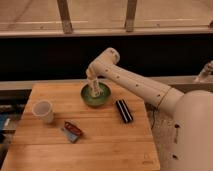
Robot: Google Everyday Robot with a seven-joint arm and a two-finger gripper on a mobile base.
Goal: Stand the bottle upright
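Note:
My gripper hangs at the end of the cream arm, which reaches in from the right, directly over the green bowl at the back middle of the wooden table. A slim cream-white shape with a faint greenish tint, which looks like the bottle, stands roughly upright right under the gripper and reaches down into the bowl. Where the gripper ends and the bottle begins is not distinguishable.
A white cup stands at the left of the table. A small red and blue packet lies in front of it. A black rectangular bar lies right of the bowl. The table's right edge is near my base.

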